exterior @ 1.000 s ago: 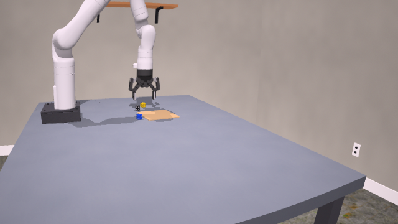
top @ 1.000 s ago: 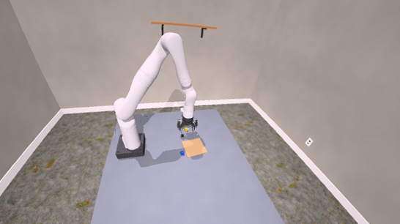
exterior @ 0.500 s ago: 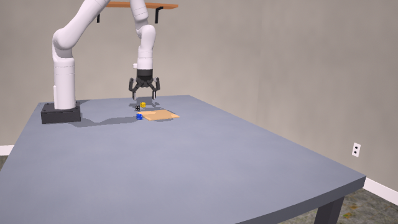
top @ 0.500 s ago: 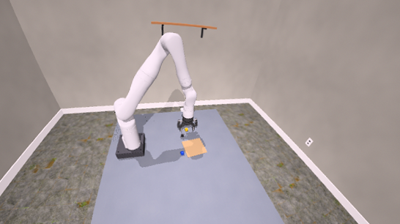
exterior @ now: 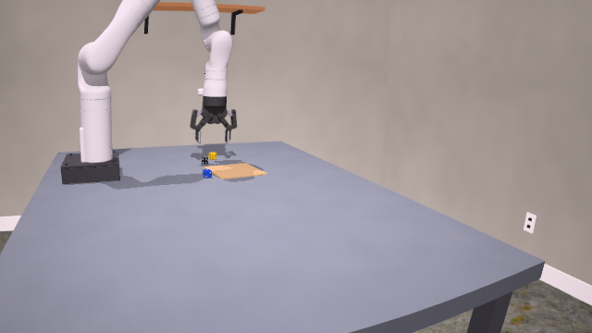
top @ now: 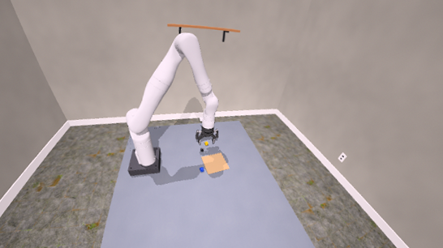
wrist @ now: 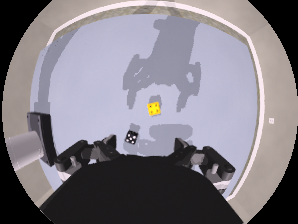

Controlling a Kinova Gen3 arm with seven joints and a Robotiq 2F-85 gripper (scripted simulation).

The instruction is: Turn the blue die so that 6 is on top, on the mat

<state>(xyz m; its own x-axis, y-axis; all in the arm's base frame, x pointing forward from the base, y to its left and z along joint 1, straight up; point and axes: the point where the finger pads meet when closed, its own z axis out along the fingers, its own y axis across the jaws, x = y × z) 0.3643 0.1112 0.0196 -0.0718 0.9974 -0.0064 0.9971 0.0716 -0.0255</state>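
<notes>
The blue die (top: 201, 170) lies on the grey table just off the mat's near-left corner; it also shows in the exterior view (exterior: 207, 173). The tan mat (top: 214, 163) (exterior: 237, 171) lies flat on the table. A yellow die (top: 206, 143) (exterior: 213, 155) (wrist: 154, 108) and a black die (top: 202, 150) (exterior: 204, 160) (wrist: 132, 136) lie behind the mat. My gripper (top: 206, 138) (exterior: 213, 133) hangs open and empty well above the yellow die. The blue die is out of the wrist view.
The arm's dark base (top: 144, 166) stands on the table to the left of the dice. A wooden shelf (top: 203, 28) hangs on the back wall. The table's back edge lies a little behind the yellow die.
</notes>
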